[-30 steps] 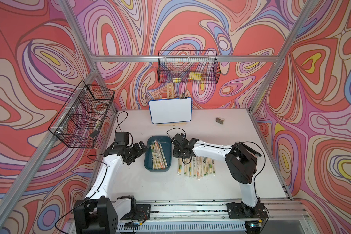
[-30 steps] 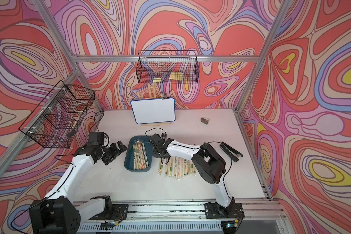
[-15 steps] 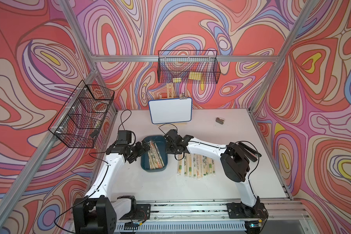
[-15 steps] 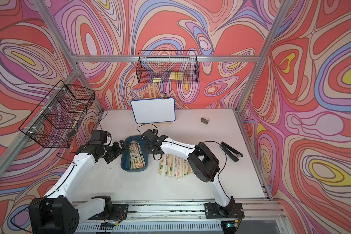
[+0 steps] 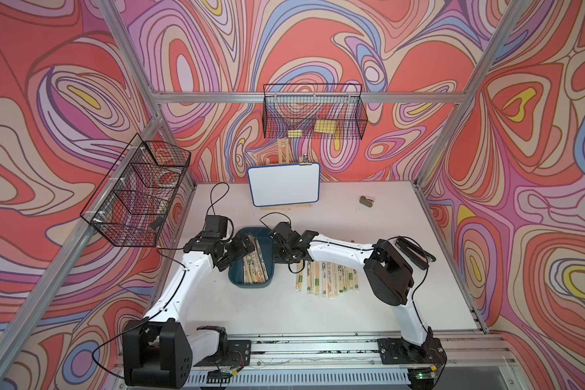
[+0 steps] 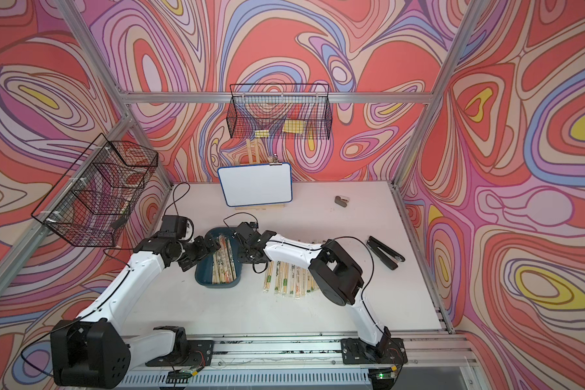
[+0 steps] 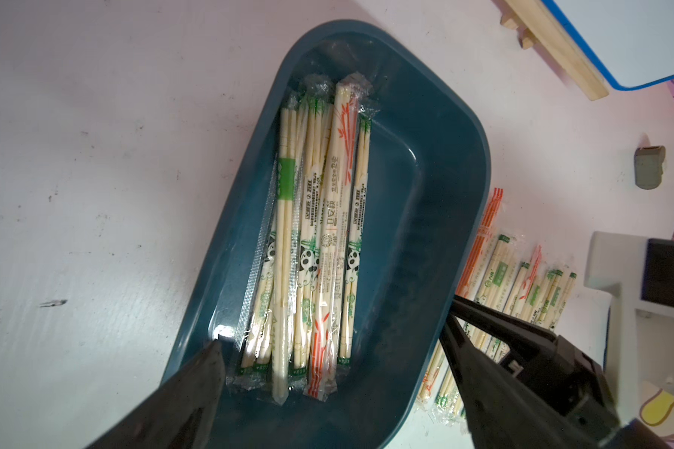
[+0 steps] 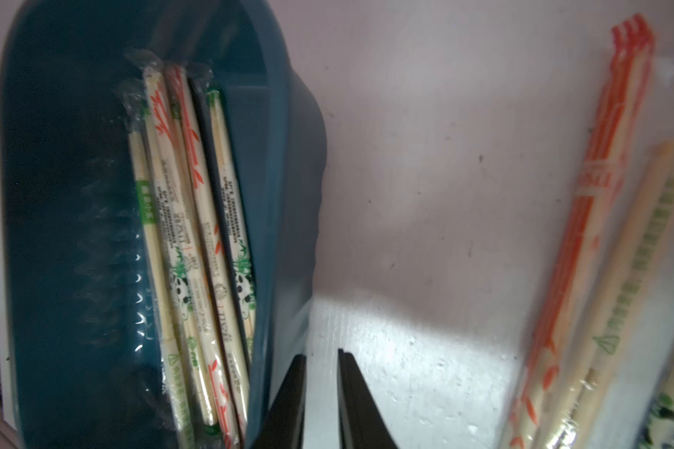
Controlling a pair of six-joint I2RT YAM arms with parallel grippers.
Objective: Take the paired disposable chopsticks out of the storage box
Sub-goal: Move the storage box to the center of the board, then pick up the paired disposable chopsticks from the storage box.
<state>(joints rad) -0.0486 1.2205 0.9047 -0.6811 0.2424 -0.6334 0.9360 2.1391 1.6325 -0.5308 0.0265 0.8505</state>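
Starting w/ L pincer (image 7: 333,324): spread full wide, gripping nothing, hanging over one end of box (image 7: 464,128), w/ one finger (image 7: 195,373) at the rim corner and the other out past the opposite long wall. Can't tell from wrist view how high above the bundle. Moving to R pincer (image 8: 322,353): all but closed, only a thin slit between the tips, nothing in it. Parked just beside box's outer wall over bare tabletop (image 8: 425,194), between box and the laid-out row. Not touching any pair, as far as visible.

Inside box: approx half a dozen sleeved chopsticks (image 7: 320,233), bunched lengthwise along one long wall, some overlapping, w/ the other half of the floor bare. Green, panda and orange prints among them. Just beside box on tabletop, in both top views: row of chopsticks already out (image 5: 326,278), side by side, roughly parallel, clearly outnumbering those in box.

Judging progress: well past halfway, prob two-thirds done. No pair in either pincer right now, so next pick not begun. Left to do: clear the bundle in box, one grab at a time or a few together. Betting on L pincer for next go, being open and over the pile. Watch for slippery sleeves and overlap dragging a neighbour along. Further out: whiteboard (image 5: 284,184) at the back, black stapler (image 5: 416,256) by R arm, wire baskets (image 5: 284,114) on walls, none in the way
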